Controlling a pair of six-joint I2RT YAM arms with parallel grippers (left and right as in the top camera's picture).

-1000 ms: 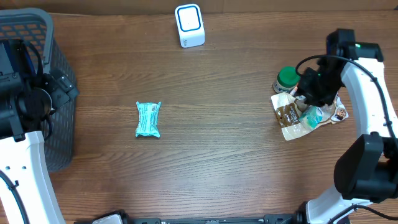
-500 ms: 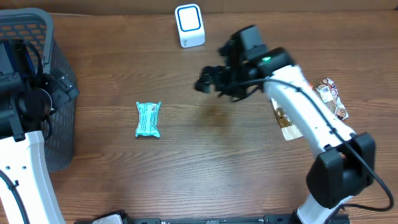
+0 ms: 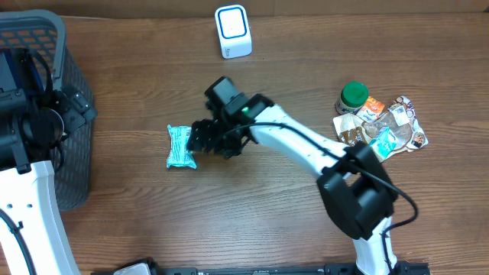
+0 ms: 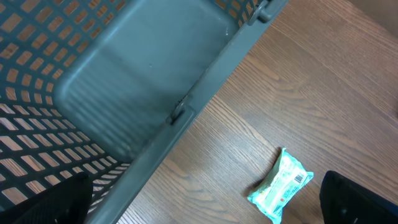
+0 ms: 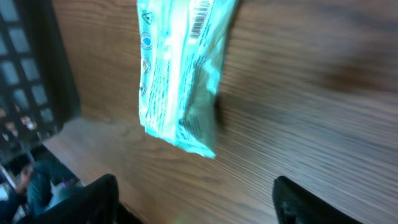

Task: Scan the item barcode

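Packet: a teal snack packet (image 3: 180, 147) lies flat on the wooden desk (image 3: 267, 221), left of centre, between the basket and the right arm.
Barcode: printed near one end of the packet, facing up (image 5: 200, 14).
Right gripper (image 3: 202, 141): low over the desk just beside the packet's right edge, fingers spread, nothing between them; whether a finger touches the wrapper cannot be told.
Scanner: a white box with a blue ring (image 3: 233, 30) at the far edge of the desk, well apart from the packet.
Basket: dark mesh basket (image 3: 53, 46) at the left edge.
Left gripper (image 4: 202, 190): above the basket's rim, fingers spread wide, holding nothing.
Other goods: a green-lidded jar (image 3: 353, 95) and a pile of snack packs (image 3: 382, 134) at the right.
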